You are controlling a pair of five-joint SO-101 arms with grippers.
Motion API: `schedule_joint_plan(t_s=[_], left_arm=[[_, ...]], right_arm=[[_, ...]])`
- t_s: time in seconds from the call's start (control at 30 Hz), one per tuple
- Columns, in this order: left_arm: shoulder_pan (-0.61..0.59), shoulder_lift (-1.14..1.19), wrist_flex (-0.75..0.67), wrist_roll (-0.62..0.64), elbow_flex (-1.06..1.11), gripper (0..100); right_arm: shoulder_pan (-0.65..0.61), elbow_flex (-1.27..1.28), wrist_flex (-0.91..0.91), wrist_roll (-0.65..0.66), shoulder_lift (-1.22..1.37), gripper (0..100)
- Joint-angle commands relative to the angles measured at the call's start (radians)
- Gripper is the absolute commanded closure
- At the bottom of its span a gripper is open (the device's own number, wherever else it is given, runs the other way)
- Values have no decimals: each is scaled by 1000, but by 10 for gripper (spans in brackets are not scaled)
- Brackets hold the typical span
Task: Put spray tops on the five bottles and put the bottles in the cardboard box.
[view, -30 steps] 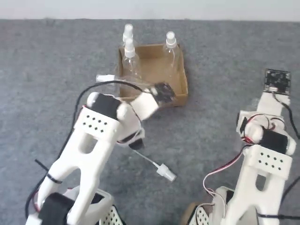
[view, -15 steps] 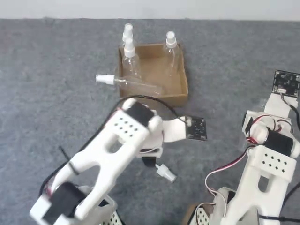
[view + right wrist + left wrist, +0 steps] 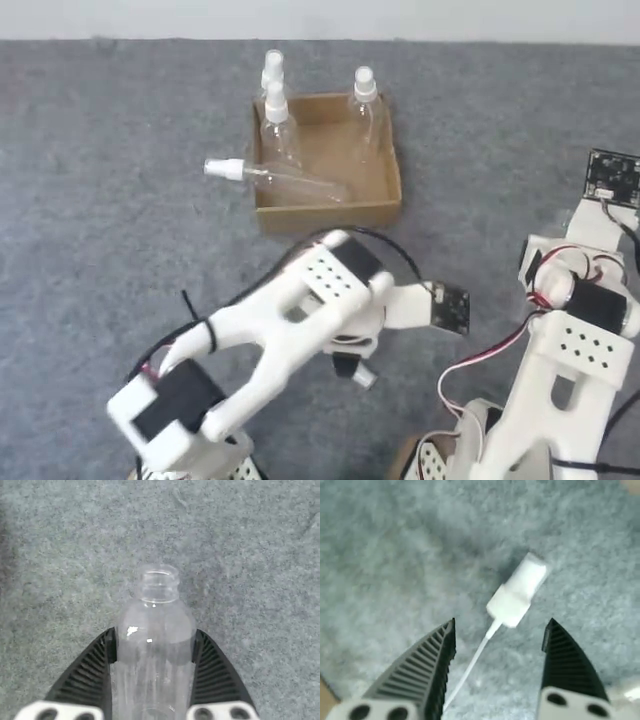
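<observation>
**Both of my tools over the grey counter: one spread above a loose spray top, one gripping a bottle without a top**

My left tool (image 3: 501, 624) hangs over the counter (image 3: 100, 250) with its two ribbed fingers spread wide and nothing between them in contact. The spray top (image 3: 517, 592) lies on its side on the counter just beyond the fingertips. Its thin dip tube (image 3: 470, 667) runs back into the gap, nearer one finger than the other. From the high view, my left arm (image 3: 300, 320) leans across the near middle of the counter and covers most of that spray top (image 3: 364, 377).

My right tool (image 3: 152, 645) pinches the bare-necked bottle (image 3: 155, 625) by its shoulders, one finger on each side. The open neck points away from the wrist.

The cardboard box (image 3: 330, 212) sits at the far middle of the counter, well apart from both tools. Three capped bottles (image 3: 365, 110) stand upright at its far side; whether the farthest one is inside the wall I cannot tell. A fourth capped bottle (image 3: 295, 182) lies tilted in the box, its white top jutting out over one side wall.
</observation>
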Motion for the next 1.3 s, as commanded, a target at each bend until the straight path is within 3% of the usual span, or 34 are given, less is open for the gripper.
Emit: schedule_joint_plan(t_s=[0.0,0.2,0.43,0.6,0.83,1.27], left_arm=[[34,68,-63,28,-4,739],[77,153,-118,89,-5,754],[123,193,-120,106,-4,913],[121,187,-46,107,-12,990],[118,84,46,267,-5,989],[-114,-275,107,427,-4,989]], right_arm=[[24,-35,-27,-6,-45,992],[22,-35,-27,-6,-45,992],[22,-35,-27,-6,-45,992],[22,-35,-27,-6,-45,992],[21,-35,-25,-8,-45,992],[15,-37,-22,-9,-45,992]])
